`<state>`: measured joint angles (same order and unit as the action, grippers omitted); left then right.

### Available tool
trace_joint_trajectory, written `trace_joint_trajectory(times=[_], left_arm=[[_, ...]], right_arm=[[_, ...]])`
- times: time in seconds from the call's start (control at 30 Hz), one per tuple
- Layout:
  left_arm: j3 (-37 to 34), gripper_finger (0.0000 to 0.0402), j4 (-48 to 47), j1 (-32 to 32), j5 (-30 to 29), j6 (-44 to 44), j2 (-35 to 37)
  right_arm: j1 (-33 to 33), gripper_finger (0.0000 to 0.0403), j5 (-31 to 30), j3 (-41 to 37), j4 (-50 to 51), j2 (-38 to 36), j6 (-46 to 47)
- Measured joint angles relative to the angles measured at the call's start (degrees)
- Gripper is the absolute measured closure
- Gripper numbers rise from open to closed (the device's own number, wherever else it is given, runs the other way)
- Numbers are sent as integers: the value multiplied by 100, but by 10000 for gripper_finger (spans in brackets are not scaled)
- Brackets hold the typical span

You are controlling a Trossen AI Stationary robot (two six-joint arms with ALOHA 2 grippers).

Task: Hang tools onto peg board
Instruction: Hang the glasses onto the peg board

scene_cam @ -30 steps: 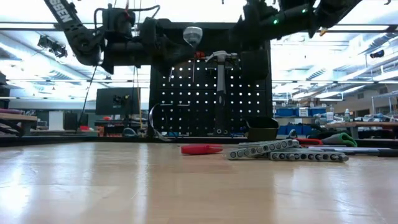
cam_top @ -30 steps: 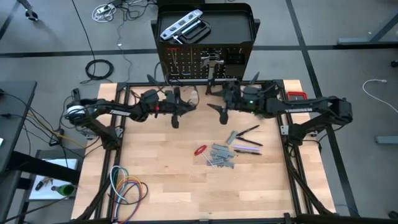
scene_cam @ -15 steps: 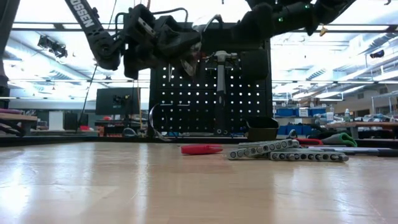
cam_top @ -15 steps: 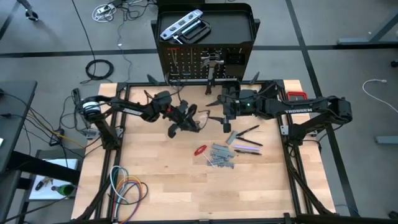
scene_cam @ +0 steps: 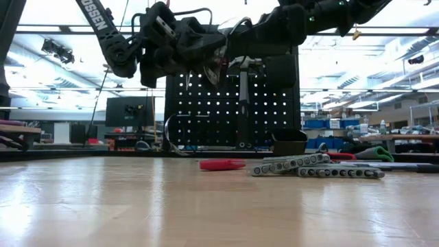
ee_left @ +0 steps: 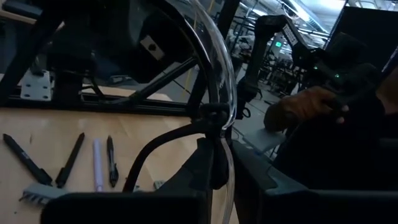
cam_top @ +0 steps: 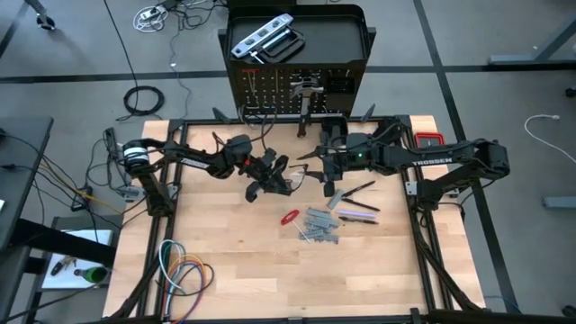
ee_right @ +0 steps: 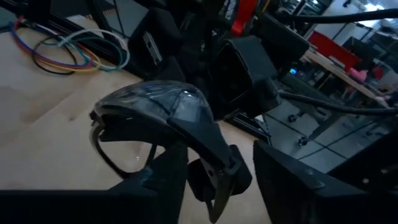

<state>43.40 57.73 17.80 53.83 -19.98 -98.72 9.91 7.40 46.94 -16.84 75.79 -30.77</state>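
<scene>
Clear safety glasses [cam_top: 290,171] with a black frame hang in the air over the table's far middle, between my two grippers. My left gripper [cam_top: 270,178] is shut on them and points level toward the right arm. My right gripper [cam_top: 317,167] faces it, open. Its fingers stand on either side of the black temple end [ee_right: 217,177]; whether they touch it, I cannot tell. The peg board [cam_top: 297,90] stands upright beyond the far edge, with a hammer [scene_cam: 243,89] hanging on it. Grey bars with holes, a red-handled tool [cam_top: 290,217] and pens [cam_top: 357,200] lie on the table. My left gripper pinches a black frame part [ee_left: 211,165] of the glasses, below the clear lens [ee_left: 219,68], between its two fingers. The fingers come level from the table's left. The glasses are lifted clear of the table, and the lens arches above the fingers.
A silver level [cam_top: 261,38] lies on the stand's tray top. Coiled coloured cables [cam_top: 184,272] lie at the near left corner. A red object [cam_top: 428,139] sits at the far right edge. Bare wood spreads across the table's near half.
My left gripper has gone toward the table's right and near edges and rolled, carrying the glasses up to the right gripper. My right gripper has rolled and shifted a little toward the near edge, and the glasses' temple now stands between its fingers.
</scene>
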Motion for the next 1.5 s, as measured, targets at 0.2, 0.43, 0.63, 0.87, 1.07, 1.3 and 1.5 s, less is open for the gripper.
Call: trace_joint_trajectory(times=[0.2,0.43,0.63,0.87,1.07,1.3,1.5], left_arm=[[-1,359,-28,2,-26,-1,0],[-9,341,-90,34,-894,5,0],[-11,272,-79,151,-1383,33,0],[-13,196,-94,351,-2326,568,0],[-11,165,-27,335,-3421,1279,0],[-7,163,-22,38,-4792,2419,5],[-5,163,9,-409,-5874,3156,7]], right_arm=[[0,309,-127,0,-25,0,-100],[15,379,-491,0,-29,-4,-139],[6,352,-969,0,112,-7,-92],[-10,379,-1531,0,213,-7,15],[-19,373,-2424,-2,404,-44,215],[-29,366,-2960,-7,432,-303,759],[-26,380,-3014,-7,362,-522,1097]])
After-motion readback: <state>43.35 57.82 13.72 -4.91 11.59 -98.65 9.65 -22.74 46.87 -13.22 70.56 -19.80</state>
